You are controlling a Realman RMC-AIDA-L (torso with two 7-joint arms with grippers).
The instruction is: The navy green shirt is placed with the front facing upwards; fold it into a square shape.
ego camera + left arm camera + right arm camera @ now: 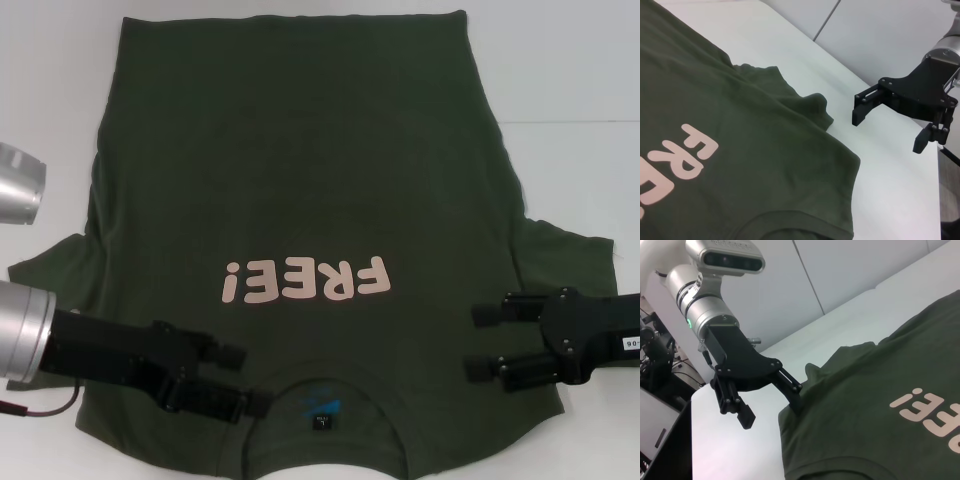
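my arms end in brushed silver cylinders, and each one carries a matte black bracket that widens toward its gripper. my left gripper (240, 378) has two slim black fingers with small round screws along the linkage bars — a thin red cable trails beneath its silver wrist. my right gripper (478, 338) is the same black build, with a small white label with dark print on its side. a green light glows on my left forearm, with a grey camera above it.
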